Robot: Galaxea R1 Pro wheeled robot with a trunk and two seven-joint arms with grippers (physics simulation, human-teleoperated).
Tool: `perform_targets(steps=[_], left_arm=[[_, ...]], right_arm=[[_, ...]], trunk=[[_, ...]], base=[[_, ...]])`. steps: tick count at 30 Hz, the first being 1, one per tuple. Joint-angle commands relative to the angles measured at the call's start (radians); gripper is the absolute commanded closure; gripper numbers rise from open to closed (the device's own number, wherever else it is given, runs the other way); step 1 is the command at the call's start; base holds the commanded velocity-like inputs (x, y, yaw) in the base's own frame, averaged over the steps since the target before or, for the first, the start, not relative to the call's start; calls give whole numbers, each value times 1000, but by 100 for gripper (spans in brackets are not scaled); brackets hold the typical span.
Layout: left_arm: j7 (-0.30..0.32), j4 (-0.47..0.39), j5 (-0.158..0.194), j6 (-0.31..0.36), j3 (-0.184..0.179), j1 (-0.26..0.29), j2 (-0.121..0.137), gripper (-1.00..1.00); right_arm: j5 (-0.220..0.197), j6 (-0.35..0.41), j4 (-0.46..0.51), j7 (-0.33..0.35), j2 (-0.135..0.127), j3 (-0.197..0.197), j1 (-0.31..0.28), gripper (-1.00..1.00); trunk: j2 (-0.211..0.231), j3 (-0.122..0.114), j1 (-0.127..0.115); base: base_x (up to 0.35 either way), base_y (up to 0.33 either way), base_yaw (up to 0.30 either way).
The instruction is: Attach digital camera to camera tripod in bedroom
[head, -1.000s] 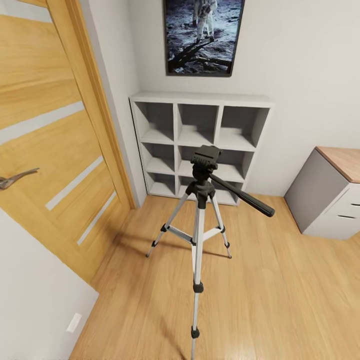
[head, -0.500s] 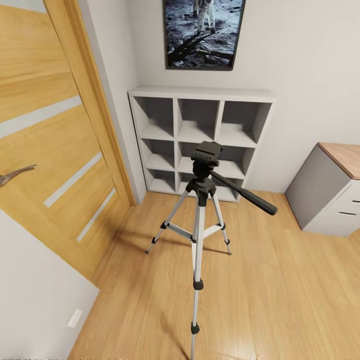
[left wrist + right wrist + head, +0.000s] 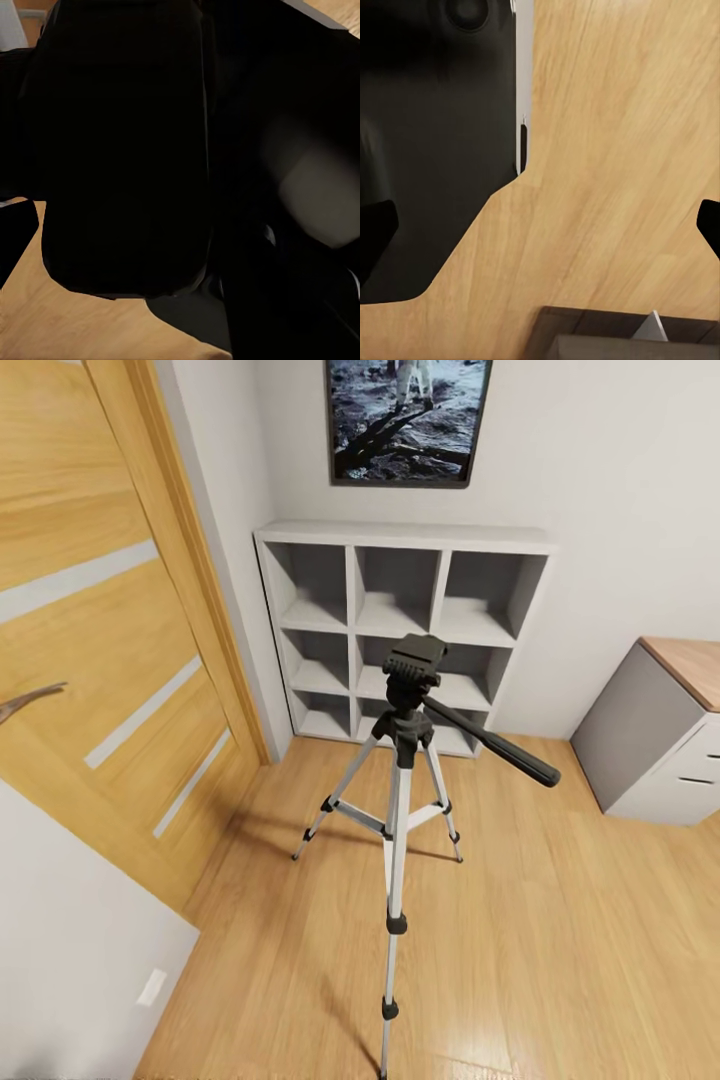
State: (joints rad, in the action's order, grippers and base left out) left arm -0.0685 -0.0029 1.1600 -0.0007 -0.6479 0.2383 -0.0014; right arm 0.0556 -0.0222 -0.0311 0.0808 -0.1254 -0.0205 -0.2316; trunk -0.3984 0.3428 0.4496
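Note:
The camera tripod [image 3: 398, 800] stands upright on the wood plank floor in the middle of the head view, silver legs spread. Its black head [image 3: 412, 660] is bare on top, and the long pan handle [image 3: 490, 745] slants down to the right. In the left wrist view a black rounded block, by its look the digital camera [image 3: 124, 135], sits in my left gripper [image 3: 120, 247]. One fingertip [image 3: 16, 236] lies at its edge and the other is lost in the dark. My right gripper [image 3: 541, 229] is open over bare floor, holding nothing.
A white cube shelf [image 3: 350, 610] stands against the wall behind the tripod, under an astronaut picture [image 3: 405, 420]. A wooden door [image 3: 100, 660] with a lever handle [image 3: 25, 700] is at the left. A grey cabinet with a wood top [image 3: 650, 750] is at the right.
The whole head view has shifted a little, so the camera moved: the shelf and tripod head sit slightly higher in the picture. The tripod itself has not moved.

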Motion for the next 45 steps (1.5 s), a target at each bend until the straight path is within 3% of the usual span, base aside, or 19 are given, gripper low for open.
perform_targets(steps=[1,23,34,45], left_arm=[[-2,0,4,0,-9,1,0,100],[9,0,2,6,-9,0,2,100],[158,0,0,7,-15,0,8,100],[201,-1,-40,7,-19,0,9,100]], right_arm=[[6,-2,-3,2,0,-3,-1,-100],[6,-2,-3,4,0,-3,-2,-100],[6,-1,-3,4,0,-3,-1,-100],[6,0,-3,4,-1,-3,-1,-100]], trunk=[[-2,3,0],[-2,38,0],[-2,42,0],[-2,42,0]], base=[[0,0,0],[0,0,0],[0,0,0],[0,0,0]])
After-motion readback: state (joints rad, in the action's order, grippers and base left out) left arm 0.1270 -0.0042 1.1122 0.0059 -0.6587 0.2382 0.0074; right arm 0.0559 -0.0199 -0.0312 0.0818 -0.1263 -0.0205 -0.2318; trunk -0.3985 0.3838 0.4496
